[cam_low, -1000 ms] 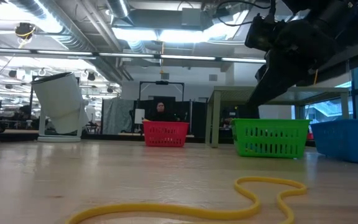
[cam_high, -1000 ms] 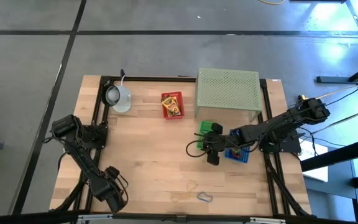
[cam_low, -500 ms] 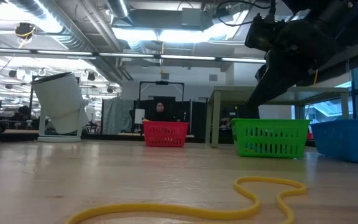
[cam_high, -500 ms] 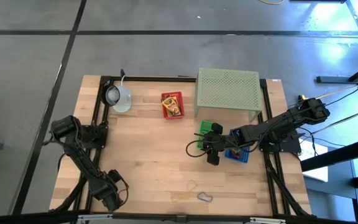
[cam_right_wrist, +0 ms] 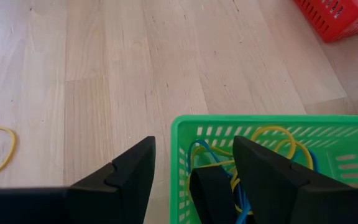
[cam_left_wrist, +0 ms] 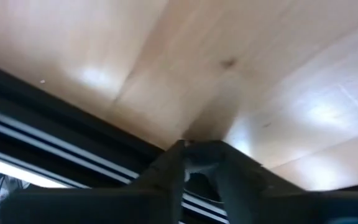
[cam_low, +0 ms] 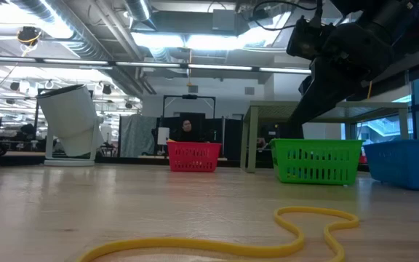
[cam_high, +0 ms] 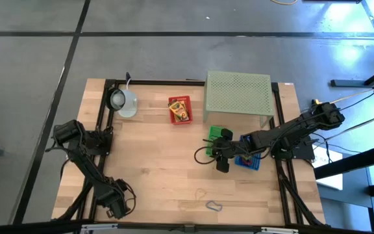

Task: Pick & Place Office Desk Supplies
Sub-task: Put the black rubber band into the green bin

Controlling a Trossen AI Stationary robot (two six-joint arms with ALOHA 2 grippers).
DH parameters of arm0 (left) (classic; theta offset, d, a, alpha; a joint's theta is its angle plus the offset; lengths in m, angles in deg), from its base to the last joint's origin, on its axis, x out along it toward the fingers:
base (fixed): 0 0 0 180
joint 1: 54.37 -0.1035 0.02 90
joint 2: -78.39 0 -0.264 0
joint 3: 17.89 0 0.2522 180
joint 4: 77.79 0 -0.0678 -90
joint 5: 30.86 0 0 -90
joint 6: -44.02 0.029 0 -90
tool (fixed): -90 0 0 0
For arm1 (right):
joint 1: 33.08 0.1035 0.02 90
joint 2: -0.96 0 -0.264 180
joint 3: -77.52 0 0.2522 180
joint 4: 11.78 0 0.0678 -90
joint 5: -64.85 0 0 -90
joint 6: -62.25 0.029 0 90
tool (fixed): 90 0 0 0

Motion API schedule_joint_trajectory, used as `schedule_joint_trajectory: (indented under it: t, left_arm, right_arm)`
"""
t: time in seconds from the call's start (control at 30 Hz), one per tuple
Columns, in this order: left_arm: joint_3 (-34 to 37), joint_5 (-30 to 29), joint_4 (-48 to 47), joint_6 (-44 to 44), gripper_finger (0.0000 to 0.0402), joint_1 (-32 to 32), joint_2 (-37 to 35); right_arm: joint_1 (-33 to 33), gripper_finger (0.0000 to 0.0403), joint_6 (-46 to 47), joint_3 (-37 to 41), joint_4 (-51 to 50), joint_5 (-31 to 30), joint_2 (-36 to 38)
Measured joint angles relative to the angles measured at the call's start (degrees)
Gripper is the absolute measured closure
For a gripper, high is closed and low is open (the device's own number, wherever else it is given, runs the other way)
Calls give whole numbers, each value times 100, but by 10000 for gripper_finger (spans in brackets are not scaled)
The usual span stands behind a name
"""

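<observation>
My left gripper (cam_high: 113, 209) is low over the table's near left corner, beside the dark frame rail. In the left wrist view its fingertips (cam_left_wrist: 199, 148) meet, and I cannot tell whether anything lies between them. My right gripper (cam_high: 218, 155) hangs open over the green basket (cam_right_wrist: 260, 143), one finger (cam_right_wrist: 132, 174) outside the basket's wall and the other (cam_right_wrist: 266, 174) above its inside. That basket holds yellow and blue loops (cam_right_wrist: 272, 140) and a dark piece (cam_right_wrist: 210, 186). A yellow loop (cam_low: 289, 233) and a blue loop (cam_high: 213, 206) lie flat on the table. The yellow box (cam_high: 180, 109) sits in the red basket (cam_low: 193, 156).
A blue basket (cam_low: 406, 164) stands right of the green one. The pale green perforated stand (cam_high: 237, 94) is at the far side, and the white mug (cam_high: 123, 101) at the far left. Bare wood stretches across the table's middle (cam_high: 154, 162).
My left gripper has sunk a little toward the table at the near left corner and its wrist has rolled. My right arm has kept still.
</observation>
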Motion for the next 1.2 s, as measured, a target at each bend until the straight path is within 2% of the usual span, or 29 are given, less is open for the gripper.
schedule_joint_trajectory:
  t: [0.13,0.37,0.53,0.63,0.9,1.07,1.13,1.2]
  left_arm:
    - [13,20,215,70,388,-63,0]
    - [-221,-315,-20,435,393,-275,31]
    - [-534,-933,-250,756,394,-426,31]
    - [-822,-1819,-236,1103,394,-548,31]
    - [-1796,-5183,-14,2882,391,-1090,28]
    - [-2270,-7366,981,4699,391,-1466,20]
    - [-2369,-7987,1549,5497,391,-1606,20]
    - [-2400,-8349,2139,6206,391,-1728,15]
  right_arm:
    - [1,186,0,0,12,0,0]
    - [1,186,-2,0,23,0,0]
    - [2,186,-2,0,42,0,0]
    - [1,186,-2,0,44,0,0]
    - [2,186,-3,0,155,0,0]
    - [2,186,-2,0,693,15,0]
    - [2,186,-2,0,1108,15,0]
    - [17,186,51,0,1489,110,0]
